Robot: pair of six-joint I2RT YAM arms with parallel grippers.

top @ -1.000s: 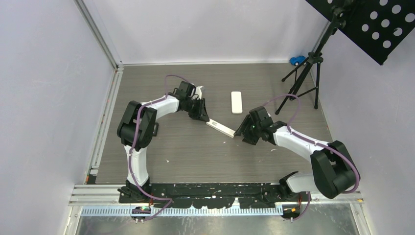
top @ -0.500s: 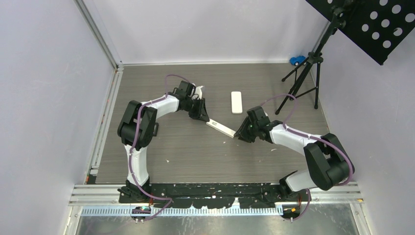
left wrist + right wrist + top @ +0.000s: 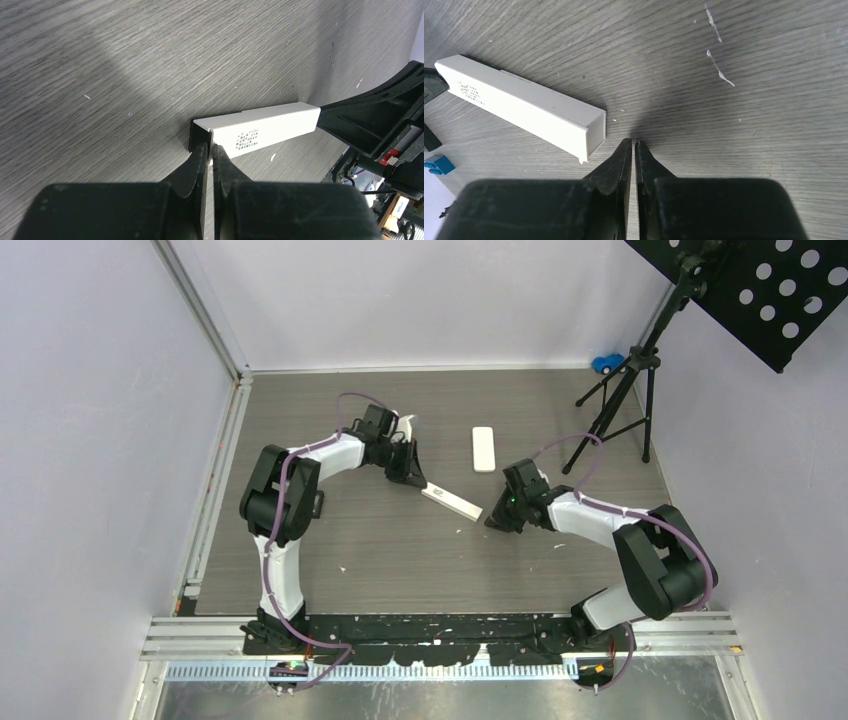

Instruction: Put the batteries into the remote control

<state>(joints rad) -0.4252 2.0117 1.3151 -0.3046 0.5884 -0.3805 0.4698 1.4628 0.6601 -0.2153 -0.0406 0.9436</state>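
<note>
Your left gripper (image 3: 210,152) pinches the remote control (image 3: 452,502), mid-table, at its 10 o'clock end. Right gripper (image 3: 634,146): closed, empty, at 4 o'clock end. No batteries in view; loading apparently not begun.

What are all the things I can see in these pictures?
long remote: one, white, mid-table between the two arms
small remote: one, white, lying flat farther back
toy: one, blue, far back edge by the stand
brick: one, blue, lower left edge of the right wrist view
stand: one, black, three legs, far right of the table
panel with holes: one, black, on top of the stand
scraps: a few, white, scattered on the table
table: one, grey wood grain
arms: two, white and black, bolted at the near edge
left tool: one, black, pinched on the long remote's end
right tool: one, black, closed and empty, beside the long remote's other end
</note>
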